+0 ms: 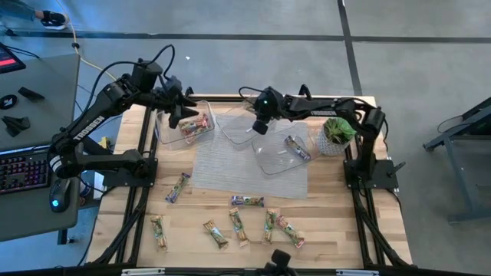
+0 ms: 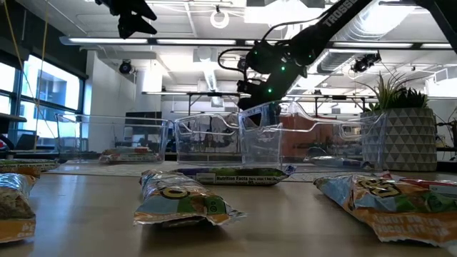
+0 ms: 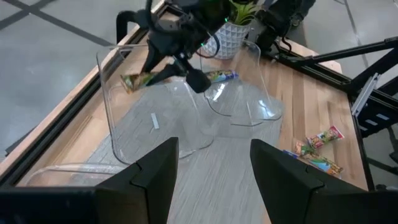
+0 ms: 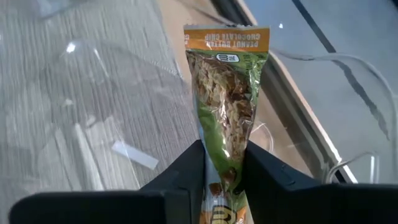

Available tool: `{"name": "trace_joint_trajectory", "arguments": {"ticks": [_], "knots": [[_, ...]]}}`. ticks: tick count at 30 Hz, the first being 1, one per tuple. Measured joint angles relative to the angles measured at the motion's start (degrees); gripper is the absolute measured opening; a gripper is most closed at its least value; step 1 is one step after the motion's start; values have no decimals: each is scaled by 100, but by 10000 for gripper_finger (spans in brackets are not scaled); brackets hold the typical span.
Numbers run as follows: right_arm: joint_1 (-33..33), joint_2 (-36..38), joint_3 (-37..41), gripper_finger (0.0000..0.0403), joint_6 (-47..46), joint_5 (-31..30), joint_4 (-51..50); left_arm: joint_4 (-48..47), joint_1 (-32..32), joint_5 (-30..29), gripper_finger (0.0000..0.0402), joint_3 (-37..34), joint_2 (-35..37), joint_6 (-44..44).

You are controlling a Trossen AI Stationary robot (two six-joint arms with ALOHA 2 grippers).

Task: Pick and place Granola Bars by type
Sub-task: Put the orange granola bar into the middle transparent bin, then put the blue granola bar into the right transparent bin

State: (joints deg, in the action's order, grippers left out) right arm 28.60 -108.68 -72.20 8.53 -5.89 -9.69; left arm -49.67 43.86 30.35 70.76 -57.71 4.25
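Three clear tubs are seen from above on and beside a grey mat (image 1: 249,165) at the back of the worktop (image 1: 330,222): a left tub (image 1: 184,126), a middle tub (image 1: 238,129) and a right tub (image 1: 280,149). Several bars are contained in the left tub, and one purple bar (image 1: 298,147) lies in the right tub. Seven more loose bars (image 1: 248,202) are spread over the bare wood at the front.

The right tool (image 1: 259,126) is positioned over the middle tub. Its grip cannot be judged from the high view. In the right wrist view, the right tool (image 4: 225,180) is shown clamped narrowly on the lower end of a green-tan bar (image 4: 227,106), which stands upright between the fingers (image 4: 180,174), above the tub floor.

The left tool (image 1: 178,107) is held over the left tub. Its jaws are shown wide apart and empty in the left wrist view, where the fingers (image 3: 152,171) frame the mat. The held bar (image 3: 138,79) is also visible there at the right tool (image 3: 163,68).

A potted plant (image 1: 337,134) stands at the back right corner. In the low view, the nearest loose bars (image 2: 182,200) and the tub walls (image 2: 307,139) are shown clearly.
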Motion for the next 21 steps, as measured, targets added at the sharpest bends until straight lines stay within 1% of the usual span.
{"name": "trace_joint_trajectory", "arguments": {"ticks": [6,9,12,14,17,19,21], "knots": [[0,-2,0,143,95,-231,-68,49,0,2,195,-2,-2,-2],[-2,-2,0,172,111,-275,58,40,-1,2,195,-2,-2,-2],[-73,132,-7,193,350,-280,232,37,-3,44,195,-2,-2,17],[-196,336,-108,200,443,-280,224,35,-64,141,195,-2,-2,112],[-454,755,-290,200,438,-288,174,29,-394,180,195,-2,39,110],[-664,1066,-363,195,439,-289,146,10,-722,-67,195,-4,152,-133],[-877,1407,-380,188,442,-297,140,-78,-1197,-590,195,-4,300,-461]]}}
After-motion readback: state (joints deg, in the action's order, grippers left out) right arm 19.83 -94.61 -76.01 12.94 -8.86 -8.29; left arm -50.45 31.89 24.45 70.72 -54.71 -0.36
